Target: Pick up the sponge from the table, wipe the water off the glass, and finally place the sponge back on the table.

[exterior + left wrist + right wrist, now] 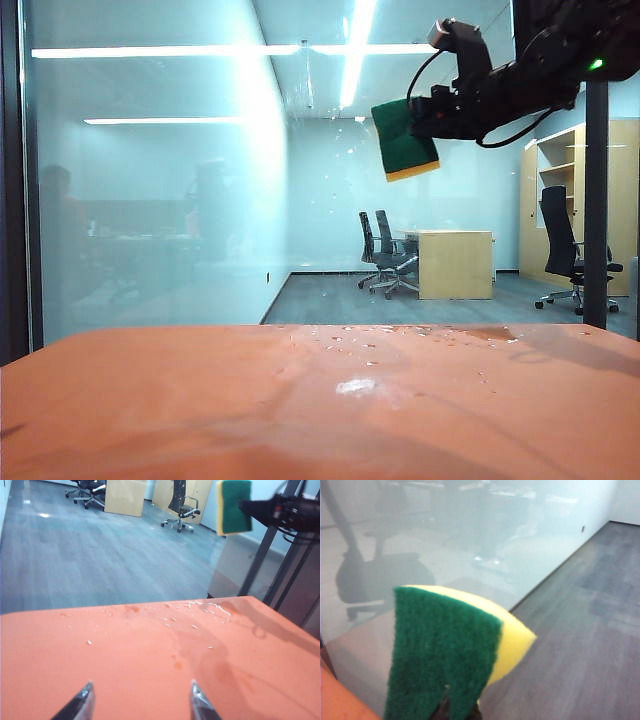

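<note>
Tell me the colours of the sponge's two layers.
The sponge has a dark green scouring face over a yellow foam body; the right wrist view shows it best.

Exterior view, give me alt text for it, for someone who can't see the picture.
The right claw, raised at upper right, holds the sponge green side out against the glass. Below lies the orange table, with water droplets near its far edge. The left claw is out of frame.

Right gripper's fingers [457, 711] in front of sponge [445, 655]; left fingers [80, 704] cut off.
</note>
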Robot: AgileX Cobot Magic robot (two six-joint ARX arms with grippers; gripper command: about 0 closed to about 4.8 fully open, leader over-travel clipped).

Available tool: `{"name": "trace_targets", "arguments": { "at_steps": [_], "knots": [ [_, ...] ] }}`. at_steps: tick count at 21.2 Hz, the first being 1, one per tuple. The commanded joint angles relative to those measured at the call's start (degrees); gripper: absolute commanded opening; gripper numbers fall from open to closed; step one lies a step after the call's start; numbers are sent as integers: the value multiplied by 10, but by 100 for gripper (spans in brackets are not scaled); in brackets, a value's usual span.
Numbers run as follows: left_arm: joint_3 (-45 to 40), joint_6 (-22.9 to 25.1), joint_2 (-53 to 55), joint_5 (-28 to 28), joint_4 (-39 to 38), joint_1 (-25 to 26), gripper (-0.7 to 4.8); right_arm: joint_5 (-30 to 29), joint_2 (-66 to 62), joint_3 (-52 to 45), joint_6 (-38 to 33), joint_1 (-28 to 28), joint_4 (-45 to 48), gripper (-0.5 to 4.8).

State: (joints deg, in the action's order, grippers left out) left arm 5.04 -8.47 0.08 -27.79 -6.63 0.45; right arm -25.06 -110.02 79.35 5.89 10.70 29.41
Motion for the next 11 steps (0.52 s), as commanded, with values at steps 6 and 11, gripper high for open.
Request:
{"name": "trace_targets", "arguments": {
  "at_steps": [6, 11],
  "knots": [
    [2, 12, 1, 10, 8, 0, 243, -31, -69, 121, 1, 2, 17, -3],
    [2, 12, 1, 12, 8, 0, 243, -36, -72, 155, 2, 6, 21, -3]
  ]
}}
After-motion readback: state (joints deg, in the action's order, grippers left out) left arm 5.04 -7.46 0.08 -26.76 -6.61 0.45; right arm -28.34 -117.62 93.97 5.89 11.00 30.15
